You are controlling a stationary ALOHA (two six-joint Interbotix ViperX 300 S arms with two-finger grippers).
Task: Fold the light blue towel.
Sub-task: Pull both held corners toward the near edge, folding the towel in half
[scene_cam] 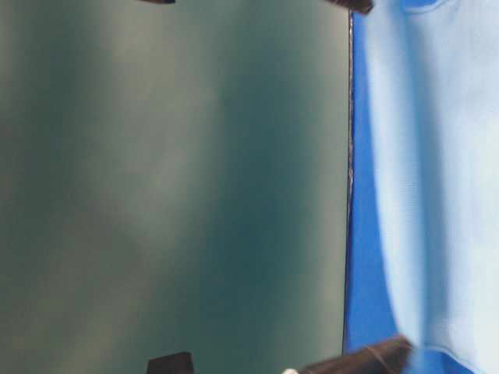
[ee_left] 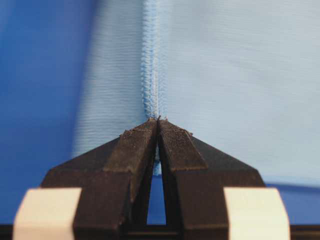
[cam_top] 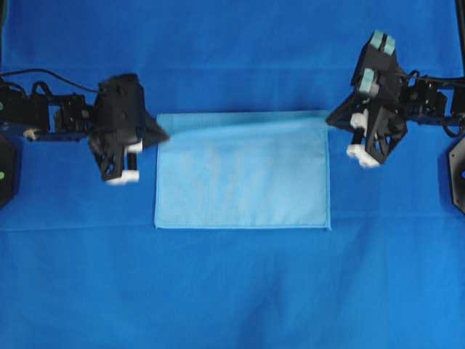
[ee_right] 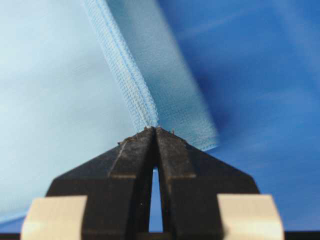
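The light blue towel lies on the table's middle as a rectangle, wider than deep. My left gripper is shut on its stitched hem at the far left corner. In the left wrist view the hem runs straight into the shut fingertips. My right gripper is shut on the hem at the far right corner. The right wrist view shows that hem pinched at the tips, with a second towel layer showing beneath it. The table-level view shows the towel at its right side.
A large darker royal-blue sheet covers the whole table under the towel. Both black arms reach in from the left and right edges. A plain teal-grey wall fills most of the table-level view.
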